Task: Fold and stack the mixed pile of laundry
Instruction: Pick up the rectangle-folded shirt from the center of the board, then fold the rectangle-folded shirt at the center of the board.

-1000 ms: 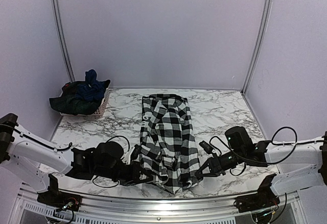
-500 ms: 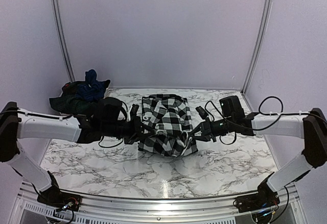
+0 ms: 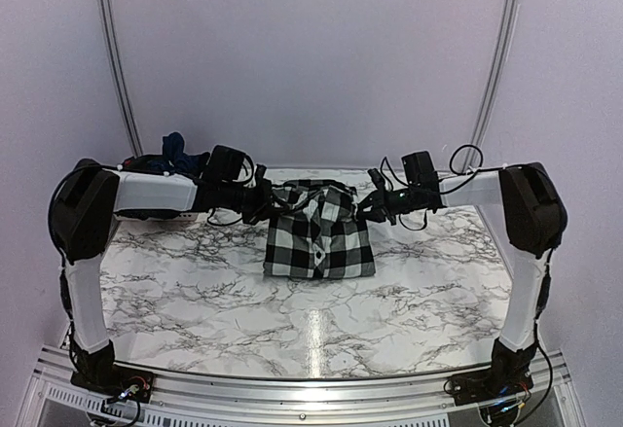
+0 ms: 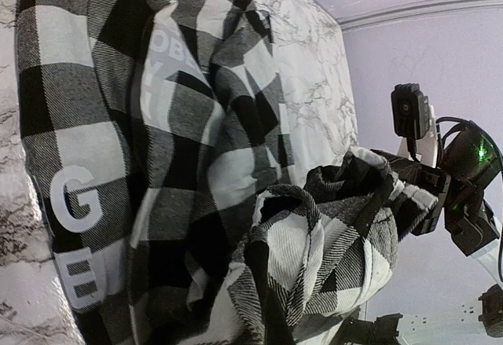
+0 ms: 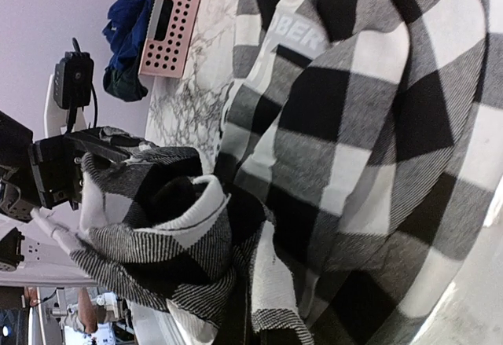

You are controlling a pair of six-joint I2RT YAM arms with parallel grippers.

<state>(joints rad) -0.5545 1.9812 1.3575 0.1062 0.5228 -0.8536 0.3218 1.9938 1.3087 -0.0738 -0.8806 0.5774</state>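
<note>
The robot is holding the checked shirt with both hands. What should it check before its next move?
1. Left gripper shut on the shirt: ok.
2. Right gripper shut on the shirt: ok.
3. Shirt doubled over on the table: ok.
4. Far edges lined up: cannot tell, bunched cloth hides them.
5. Cloth at the grippers flat: not ok, it is bunched up.
6. Other clothes at the basket, apart from the shirt: ok.
</note>
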